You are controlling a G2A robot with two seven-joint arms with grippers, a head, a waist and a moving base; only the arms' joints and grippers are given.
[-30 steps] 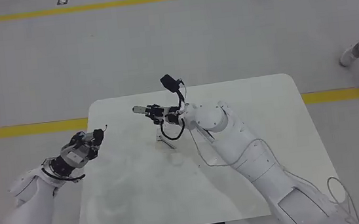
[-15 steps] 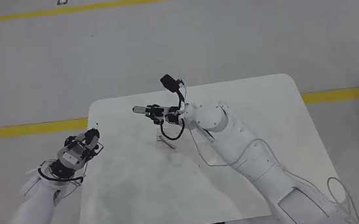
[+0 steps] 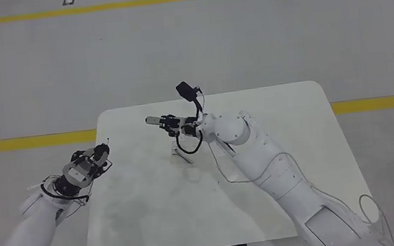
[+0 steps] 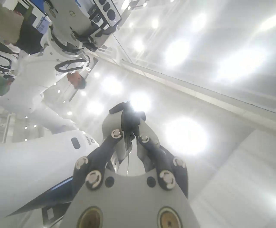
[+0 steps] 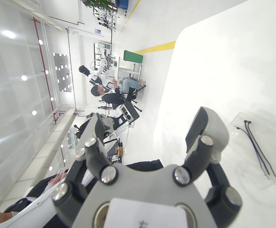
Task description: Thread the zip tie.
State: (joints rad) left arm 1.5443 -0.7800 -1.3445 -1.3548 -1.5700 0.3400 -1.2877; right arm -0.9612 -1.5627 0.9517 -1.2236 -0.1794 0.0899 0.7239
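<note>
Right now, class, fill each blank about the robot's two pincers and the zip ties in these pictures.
1. The left pincer is ____ on a zip tie.
2. The right pincer, over the table, has its jaws ____.
3. The spare zip ties near the right pincer are ____ in colour.
Missing words: shut; open; black.
</note>
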